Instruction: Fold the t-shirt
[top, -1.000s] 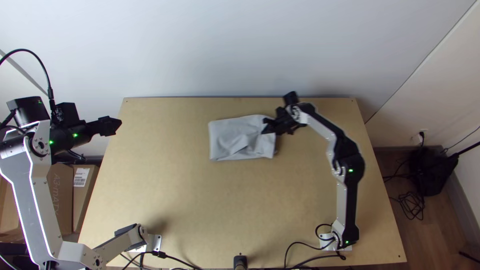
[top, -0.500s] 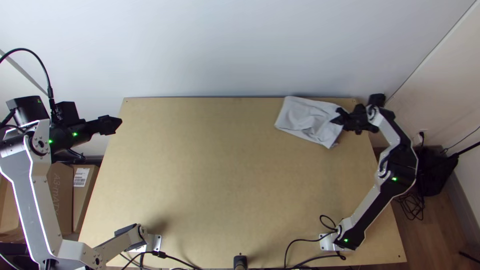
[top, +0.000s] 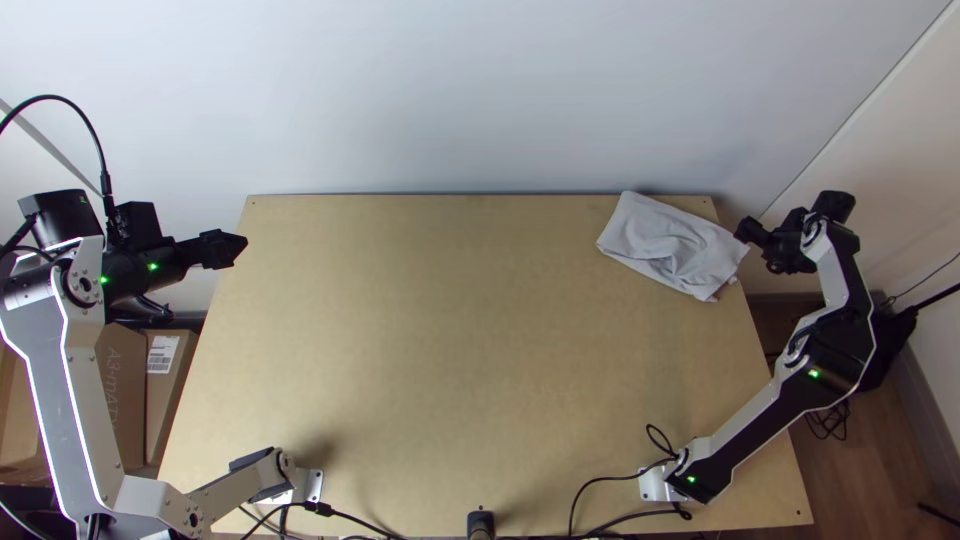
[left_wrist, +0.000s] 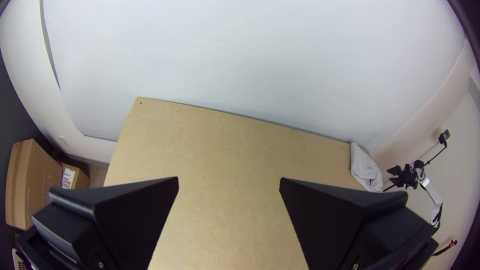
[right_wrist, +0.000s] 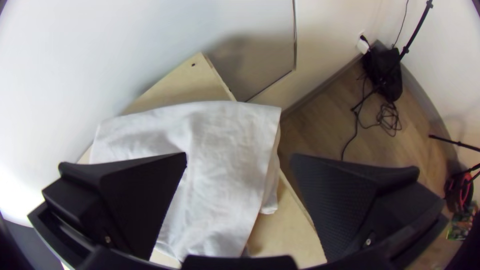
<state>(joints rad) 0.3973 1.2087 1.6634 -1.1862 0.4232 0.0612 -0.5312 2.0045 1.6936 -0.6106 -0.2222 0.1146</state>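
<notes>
I judge the t-shirt (top: 672, 245) light, soft and limp, hardly fragile, with little slip against my pads; pinched by only 1 layer, the folded bundle would likely open. I'd take its near edge first, catching every layer and drawing it back onto the table (top: 450, 400); next best is the corner jutting past the table's right edge, where a finger could slide beneath.

The cloth lies folded and wrinkled in the upper right of the top view, at the table's far right corner. My right gripper (right_wrist: 239, 156) is just beside its right end, its 2 fingers wide apart, grasping nothing; whether they touch the cloth I can't tell. My left gripper (left_wrist: 229, 178) is well apart from it, at the top view's left, spread and unladen.
</notes>
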